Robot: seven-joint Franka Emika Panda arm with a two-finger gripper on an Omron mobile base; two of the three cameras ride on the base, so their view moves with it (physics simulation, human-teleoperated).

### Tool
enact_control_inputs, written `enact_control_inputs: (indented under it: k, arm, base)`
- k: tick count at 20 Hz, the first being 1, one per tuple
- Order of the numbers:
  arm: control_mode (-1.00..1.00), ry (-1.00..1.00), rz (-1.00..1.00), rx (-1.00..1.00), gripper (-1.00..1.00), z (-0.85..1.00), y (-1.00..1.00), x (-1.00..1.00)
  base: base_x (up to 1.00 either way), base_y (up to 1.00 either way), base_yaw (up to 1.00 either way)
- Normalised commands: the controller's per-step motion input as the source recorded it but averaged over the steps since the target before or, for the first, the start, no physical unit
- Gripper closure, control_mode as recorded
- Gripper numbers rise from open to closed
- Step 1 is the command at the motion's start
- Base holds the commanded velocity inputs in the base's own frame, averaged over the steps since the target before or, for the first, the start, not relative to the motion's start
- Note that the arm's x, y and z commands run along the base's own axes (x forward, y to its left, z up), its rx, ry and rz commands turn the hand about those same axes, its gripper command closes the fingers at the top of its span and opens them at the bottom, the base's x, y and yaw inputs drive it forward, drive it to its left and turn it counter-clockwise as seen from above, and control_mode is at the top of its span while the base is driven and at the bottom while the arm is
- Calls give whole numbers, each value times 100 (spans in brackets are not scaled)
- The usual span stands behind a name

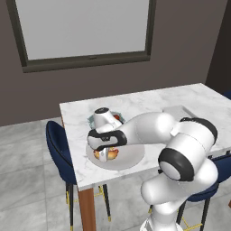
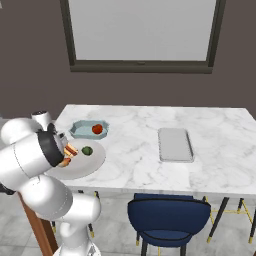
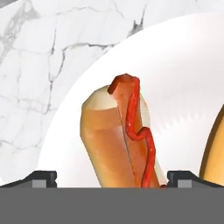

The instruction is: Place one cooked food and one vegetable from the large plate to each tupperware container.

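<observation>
Gripper (image 3: 112, 179): jaws spread wide, one dark fingertip (image 3: 41, 178) on each side of a hot dog, neither touching it; nothing held.

Hot dog (image 3: 122, 140): directly between the fingertips, lying on the large plate. Tan bun, reddish sausage, wavy red line of sauce along the top. Also seen from the right base camera, just beside the wrist.

Large plate (image 2: 92, 162): round, pale grey, directly under the gripper, near the table's front corner.

Second tan food item (image 3: 214, 144): on the plate, just beside the hot dog, at the far edge of the hand camera's picture; what it is cannot be told.

Green vegetable (image 2: 87, 150): small, round, on the plate, just beyond the hot dog from the gripper.

Blue-green tub (image 2: 80, 129): just beyond the plate from the gripper, holding one red round item (image 2: 97, 129).

Grey tub (image 2: 175, 144): flat, pale, well apart from the gripper, farther along the table.

Table (image 2: 135, 150): white marble top, under everything listed.

Blue chair (image 2: 167, 217): at the table's near side, below the grey tub.
</observation>
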Motion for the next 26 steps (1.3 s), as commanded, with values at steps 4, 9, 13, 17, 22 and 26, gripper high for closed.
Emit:
enact_control_inputs:
  k: [4,9,13,17,22,26]
  arm:
    - [-100,1,0,0,-100,-6,-1,27]
    - [-100,0,0,-2,-100,-16,-3,19]
    - [-100,0,0,0,-100,-15,0,0]
    - [-100,0,0,0,-100,-9,0,0]
    - [-100,1,0,0,-100,-1,0,0]
    - [-100,0,0,0,-100,0,0,0]
  base:
    - [0,0,0]
    - [0,0,0]
    - [0,0,0]
    - [0,0,0]
    - [0,0,0]
    - [0,0,0]
